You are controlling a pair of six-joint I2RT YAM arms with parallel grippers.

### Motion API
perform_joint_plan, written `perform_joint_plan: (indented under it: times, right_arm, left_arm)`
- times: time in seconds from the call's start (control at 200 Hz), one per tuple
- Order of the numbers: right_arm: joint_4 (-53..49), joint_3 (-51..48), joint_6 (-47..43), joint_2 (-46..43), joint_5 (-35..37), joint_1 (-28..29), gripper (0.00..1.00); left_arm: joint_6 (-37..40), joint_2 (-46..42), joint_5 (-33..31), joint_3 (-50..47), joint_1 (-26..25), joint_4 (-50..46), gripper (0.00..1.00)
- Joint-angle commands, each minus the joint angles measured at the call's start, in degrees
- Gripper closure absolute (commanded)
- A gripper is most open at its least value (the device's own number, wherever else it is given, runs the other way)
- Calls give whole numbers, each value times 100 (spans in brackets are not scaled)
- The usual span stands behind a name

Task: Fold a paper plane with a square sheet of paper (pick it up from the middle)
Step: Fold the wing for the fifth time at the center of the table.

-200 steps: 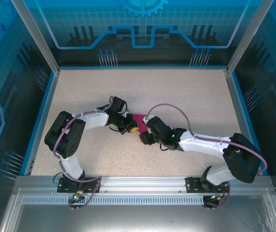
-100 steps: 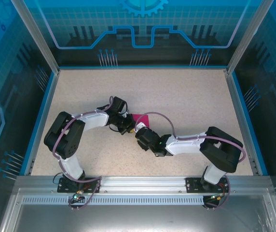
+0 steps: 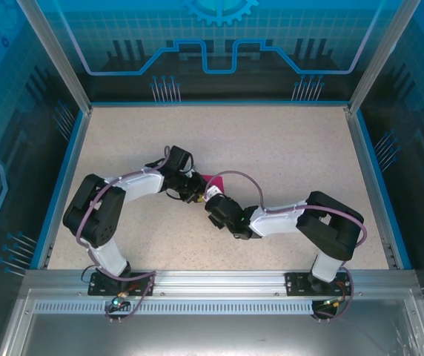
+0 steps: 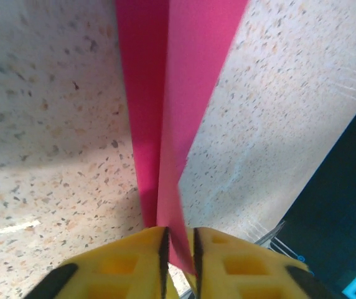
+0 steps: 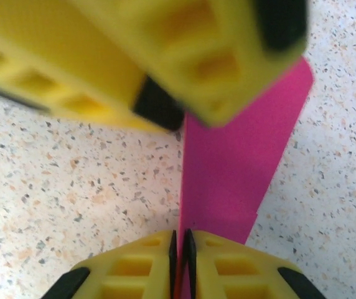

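The square sheet of paper [image 3: 214,180] is magenta-pink and folded into a narrow strip with a centre crease, at mid-table between both arms. In the left wrist view the paper [image 4: 178,93] runs down from the top edge into my left gripper [image 4: 179,242], whose yellow fingers are shut on its lower end. In the right wrist view my right gripper [image 5: 181,242] is shut on the paper's [image 5: 240,168] near edge, with the left gripper's fingers [image 5: 221,56] close above. From above, the left gripper [image 3: 195,190] and right gripper [image 3: 210,201] almost touch.
The speckled beige table [image 3: 286,148] is bordered by a blue rim [image 3: 64,185] and glass walls. Both arm bases sit on the metal rail [image 3: 219,282] at the near edge. The right arm's elbow [image 3: 330,222] is folded in near the front right.
The right arm has swung left and folded its elbow inward, bringing its gripper up against the left gripper and the paper. The left arm shifted only slightly.
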Motion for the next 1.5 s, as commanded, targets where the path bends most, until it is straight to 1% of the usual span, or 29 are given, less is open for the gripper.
perform_joint_plan:
  times: [0.0, 0.15, 0.26, 0.43, 0.505, 0.72, 0.87, 0.98, 1.345, 1.496]
  right_arm:
    - [106, -192, 152, -196, -305, -121, 87]
    - [283, -395, 384, -382, -1346, -489, 91]
    - [496, -512, 664, -389, -2180, -848, 93]
    - [713, -619, 1084, -224, -3210, -1342, 96]
    - [1050, -678, 1301, -158, -3688, -1571, 97]
    - [1257, -643, 1910, -47, -4662, -2044, 100]
    - [1318, -554, 2348, 83, -5184, -2302, 100]
    - [1286, -472, 2548, 173, -5423, -2404, 100]
    - [893, -224, 2819, 286, -5760, -2580, 100]
    - [988, -276, 2851, 234, -5843, -2609, 100]
  left_arm:
    - [40, -314, 28, 35, 323, -275, 71]
    - [195, -616, -54, -67, 653, -416, 55]
    - [253, -807, -157, -236, 687, -361, 49]
    - [153, -911, -1, -649, 655, 95, 48]
    - [150, -915, 39, -784, 589, 232, 48]
    - [280, -798, 81, -930, 333, 451, 50]
    - [245, -682, 98, -987, 233, 664, 51]
    - [208, -552, 133, -977, 162, 816, 52]
    - [263, -197, 223, -837, 30, 1068, 57]
    - [278, -116, 232, -802, 19, 1121, 59]
